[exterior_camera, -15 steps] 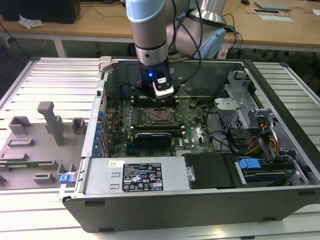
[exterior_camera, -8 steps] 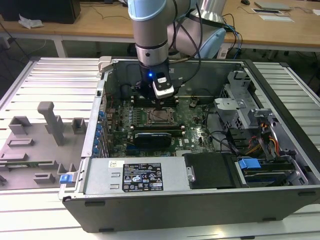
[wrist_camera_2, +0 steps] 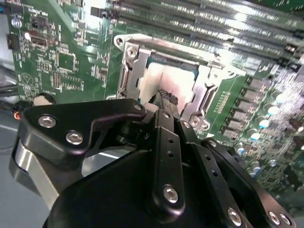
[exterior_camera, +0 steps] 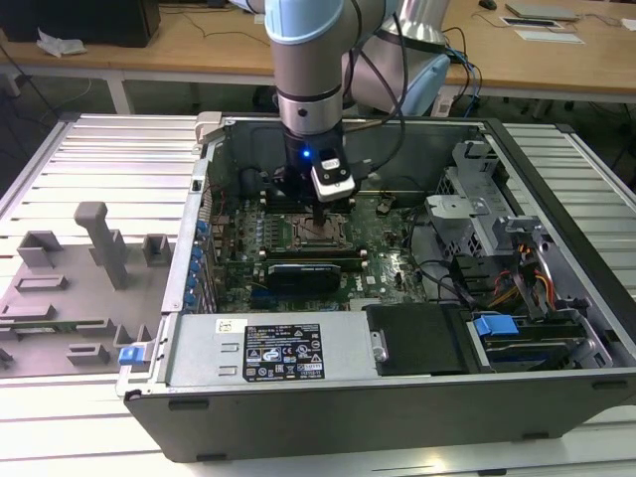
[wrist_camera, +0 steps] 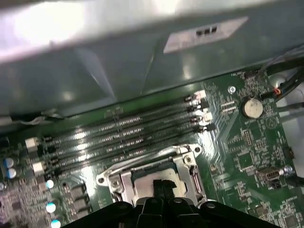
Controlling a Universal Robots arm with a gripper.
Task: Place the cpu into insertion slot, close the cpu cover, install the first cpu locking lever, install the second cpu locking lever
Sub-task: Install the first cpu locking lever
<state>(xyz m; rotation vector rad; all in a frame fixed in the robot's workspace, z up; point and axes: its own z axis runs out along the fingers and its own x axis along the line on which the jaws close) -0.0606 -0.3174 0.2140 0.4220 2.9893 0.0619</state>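
gripper (wrist_camera_2: 165,97): straight above the socket, tips down over the middle of the chip, looks like touching its top
fingers (wrist_camera: 159,186): clenched together, no gap between the tips in both wrist views, nothing pinched between them
cpu (wrist_camera_2: 164,78): one, pale square, lying flat in the slot, right under the tips, so basically already placed
slot (wrist_camera: 156,173): one, silver rim on the green board (wrist_camera: 247,142), just beside the long memory slots (wrist_camera: 123,137)
cover (wrist_camera_2: 202,83): one, silver frame around the chip, looks lowered over it but can't tell if fully down
levers: can't pick them out for sure, maybe the thin wire along the socket edge
axis: chip is square so no real long axis, sides run parallel to the memory slots
memory slots: four, all look unfilled
arm (exterior_camera: 308,70): just the one, coming straight down into the open case (exterior_camera: 397,397)
coin cell (wrist_camera: 251,108): one, well apart from the socket
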